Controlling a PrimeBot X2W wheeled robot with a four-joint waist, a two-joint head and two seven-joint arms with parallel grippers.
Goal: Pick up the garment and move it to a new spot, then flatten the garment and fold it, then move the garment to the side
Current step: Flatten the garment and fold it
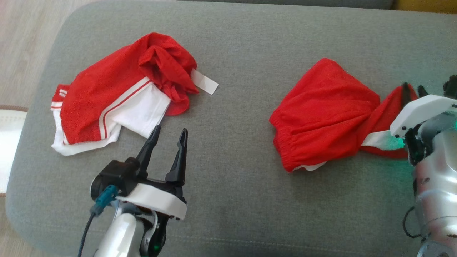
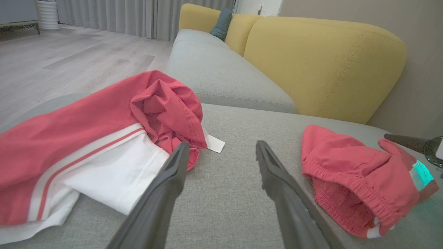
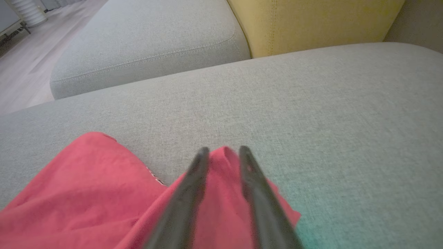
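Straddling a fold of the shorts (image 1: 321,114), the right gripper (image 3: 224,150) was narrowly parted, its hold untellable; the left gripper (image 1: 170,129) was held spread, presumably for flattening.

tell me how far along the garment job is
Done: nothing clearly; the right red garment and the red and white garment both lie bunched on the grey cushion. In hand: the right gripper straddles a fold of the right red garment, grip unclear; the left gripper is open and empty. Left: flattening, folding, moving aside.
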